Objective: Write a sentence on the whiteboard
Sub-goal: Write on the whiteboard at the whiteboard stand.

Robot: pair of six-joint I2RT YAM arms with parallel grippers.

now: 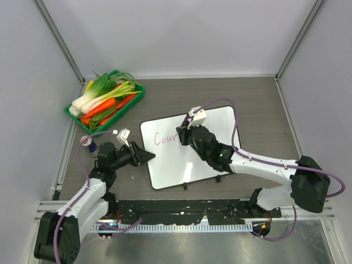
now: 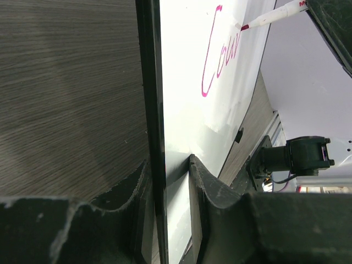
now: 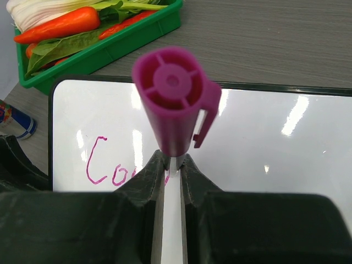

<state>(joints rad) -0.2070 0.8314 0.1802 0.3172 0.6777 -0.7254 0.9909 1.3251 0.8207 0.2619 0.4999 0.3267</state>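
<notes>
The whiteboard [image 1: 214, 132] is raised off the dark table, tilted a little. The sentence [image 1: 164, 138] reads "Cour" in pink at the board's left part, and it also shows in the left wrist view [image 2: 220, 52] and the right wrist view [image 3: 102, 165]. My left gripper [image 1: 147, 158] is shut on the board's black left edge [image 2: 155, 110]. My right gripper [image 1: 184, 135] is shut on a marker with a magenta cap end [image 3: 173, 99]. The marker's tip [image 2: 245, 26] touches the board at the end of the writing.
A green tray [image 1: 142, 92] of toy vegetables stands at the back left. A small can [image 1: 91, 144] stands left of my left arm. Grey walls close the table on three sides. Two black clips sit on the board's near edge [image 1: 218, 179].
</notes>
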